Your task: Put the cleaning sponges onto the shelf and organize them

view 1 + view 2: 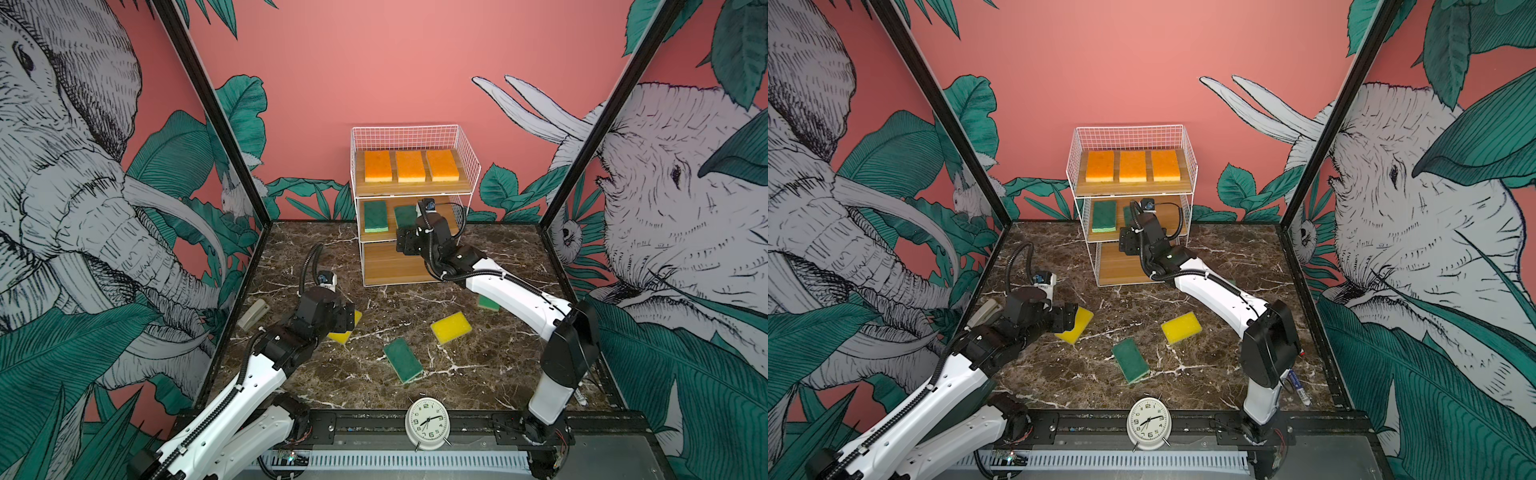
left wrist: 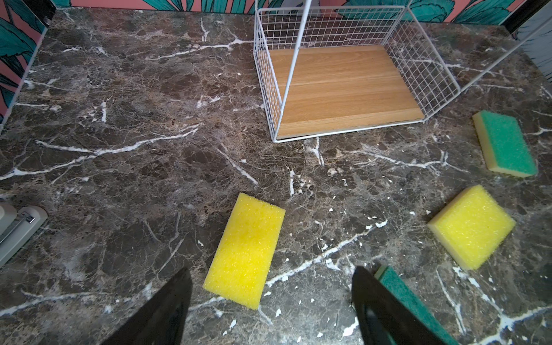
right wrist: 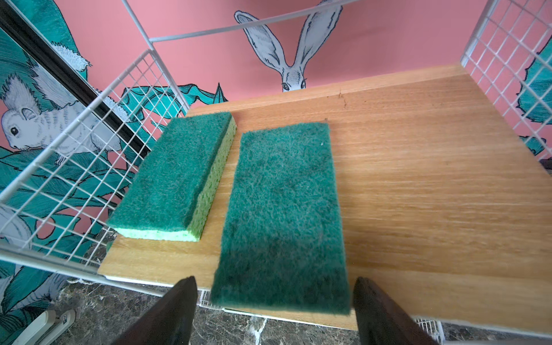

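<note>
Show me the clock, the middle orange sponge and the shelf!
clock [image 1: 427, 422]: a top view, on its white face.
middle orange sponge [image 1: 410, 165]: a top view, middle of its top.
shelf [image 2: 343, 86]: left wrist view, on its bare bottom board.

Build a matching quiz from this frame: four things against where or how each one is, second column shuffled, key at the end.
Things:
1. orange sponges
2. yellow sponges
3. shelf's bottom board
4. right gripper

Places or states:
A. loose on the marble table
B. open, one finger either side of a green sponge on the middle tier
C. lined up side by side on the top tier
D. bare

Pairs: 1-C, 2-A, 3-D, 4-B
</note>
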